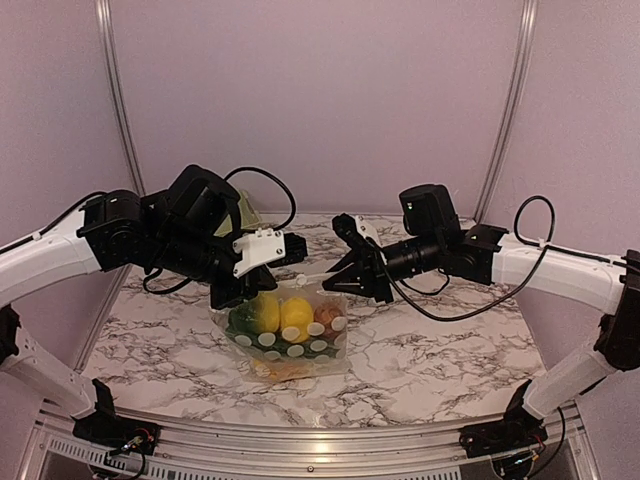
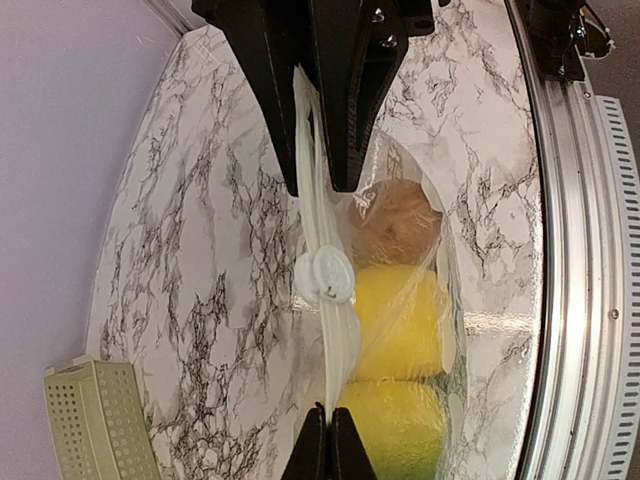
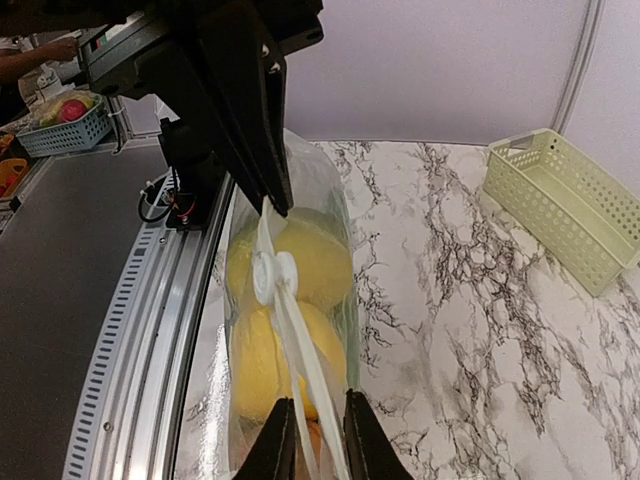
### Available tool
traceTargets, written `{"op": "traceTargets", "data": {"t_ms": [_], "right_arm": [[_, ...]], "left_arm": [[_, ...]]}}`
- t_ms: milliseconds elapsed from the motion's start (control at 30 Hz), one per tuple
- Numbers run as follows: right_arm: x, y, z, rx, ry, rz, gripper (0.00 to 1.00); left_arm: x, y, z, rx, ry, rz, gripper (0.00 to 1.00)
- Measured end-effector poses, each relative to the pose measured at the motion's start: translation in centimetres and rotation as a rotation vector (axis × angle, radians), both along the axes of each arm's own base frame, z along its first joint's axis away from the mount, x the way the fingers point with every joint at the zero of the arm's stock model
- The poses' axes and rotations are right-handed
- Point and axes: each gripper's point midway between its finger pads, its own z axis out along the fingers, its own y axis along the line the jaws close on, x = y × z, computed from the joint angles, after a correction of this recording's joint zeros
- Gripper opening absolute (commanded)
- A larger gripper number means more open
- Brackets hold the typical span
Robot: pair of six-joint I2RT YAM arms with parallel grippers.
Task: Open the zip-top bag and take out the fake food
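Note:
The zip-top bag, clear with white polka dots, hangs upright over the marble table, held up by its white zip strip. Through it shows the fake food: a yellow piece, a green one and an orange-brown one. My left gripper is shut on the strip's left end. The round white slider sits midway along the strip. My right gripper straddles the strip's other end, jaws narrowly apart, a small gap on each side of the two white lips. Yellow pieces fill the bag below.
A light green lattice basket stands at the table's far left, partly behind the left arm. A metal rail runs along the near table edge. A blue basket sits off the table.

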Motion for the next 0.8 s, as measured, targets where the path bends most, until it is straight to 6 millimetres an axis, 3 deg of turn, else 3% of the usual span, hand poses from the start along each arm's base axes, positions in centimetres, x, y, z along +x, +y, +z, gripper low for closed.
{"op": "traceTargets", "data": {"t_ms": [33,100,133,233,400,500,667,800], "right_arm": [[0.0,0.0,0.0,0.000,-0.001,-0.001,0.00],[0.1,0.0,0.0,-0.005,0.001,-0.007,0.00],[0.2,0.0,0.0,-0.007,-0.001,-0.011,0.00],[0.7,-0.1,0.1,-0.018,-0.011,-0.039,0.00],[1.4,-0.4,-0.5,-0.052,-0.019,-0.088,0.00],[1.7,-0.4,-0.6,-0.058,-0.024,-0.101,0.00],[1.9,-0.5,-0.6,-0.060,-0.032,-0.114,0.00],[1.8,-0.7,-0.3,-0.058,-0.041,-0.117,0.00]], "left_arm": [[0.1,0.0,0.3,-0.004,-0.014,0.000,0.00],[0.4,0.0,0.6,-0.007,-0.038,0.002,0.03],[0.5,0.0,0.6,-0.007,-0.045,0.004,0.15],[0.9,-0.1,0.7,-0.013,-0.062,0.011,0.37],[0.8,-0.5,1.2,-0.095,-0.047,0.041,0.54],[0.8,-1.2,2.0,-0.177,-0.018,0.067,0.57],[1.1,-3.0,3.3,-0.292,0.019,0.091,0.54],[1.5,-4.2,3.0,-0.334,0.038,0.095,0.51]]}}
